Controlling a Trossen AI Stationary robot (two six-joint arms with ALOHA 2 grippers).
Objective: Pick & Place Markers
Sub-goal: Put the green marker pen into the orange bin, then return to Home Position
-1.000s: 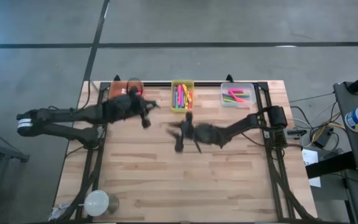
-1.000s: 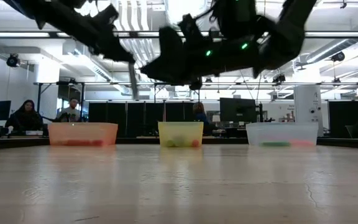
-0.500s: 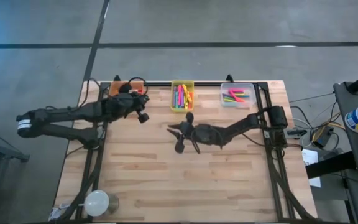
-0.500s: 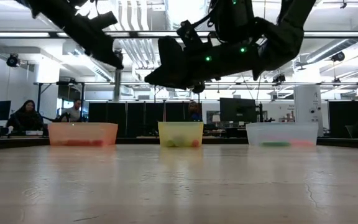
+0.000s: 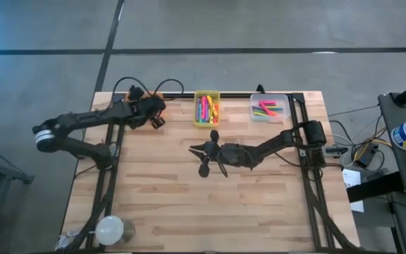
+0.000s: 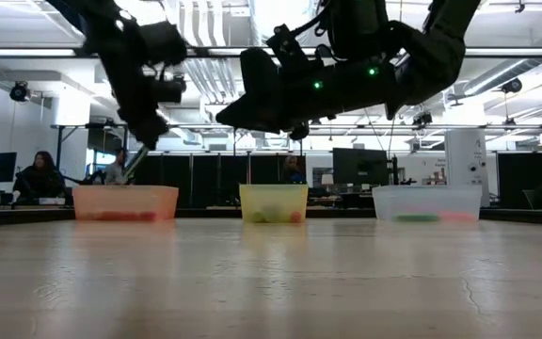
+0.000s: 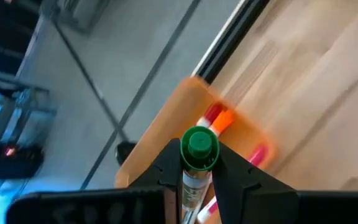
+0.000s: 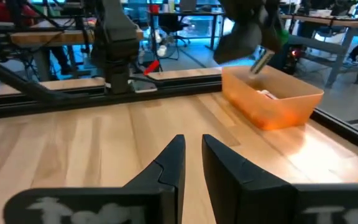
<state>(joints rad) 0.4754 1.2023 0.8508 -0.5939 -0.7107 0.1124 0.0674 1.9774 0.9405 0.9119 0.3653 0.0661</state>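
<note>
Grain of the wooden table (image 5: 210, 204) runs in pale butcher-block strips, and my right gripper (image 5: 204, 157) hangs over the middle of it with nothing between its two dark, wedge-shaped fingers (image 8: 166, 163). From its own camera I see them drawn near each other with a narrow slot left between, so I cannot tell whether they are fully pressed together.

Beyond the right gripper, toward the far edge, three small translucent plastic bins stand in a row. Straight past it is the yellow bin (image 5: 206, 109), a narrow rectangle packed with markers (image 5: 204, 109) in pink, yellow, green and orange. Off to its right side sits the clear bin (image 5: 269, 109), shallow and squarish, holding pink and green pens laid across each other.

My left gripper (image 5: 152, 111) is over the orange bin (image 7: 166, 134) at the far left corner, tilted downward. It is pinching one marker (image 7: 197, 158) with a white barrel and a round green cap, the barrel end sticking out past the fingertips and aimed into the bin. Below that cap, in the orange bin, I see a red and an orange marker tip lying together and a pink one just beside them. The bin's walls are smooth and glossy with rounded corners.

Past the table, people sit at desks in the room.
</note>
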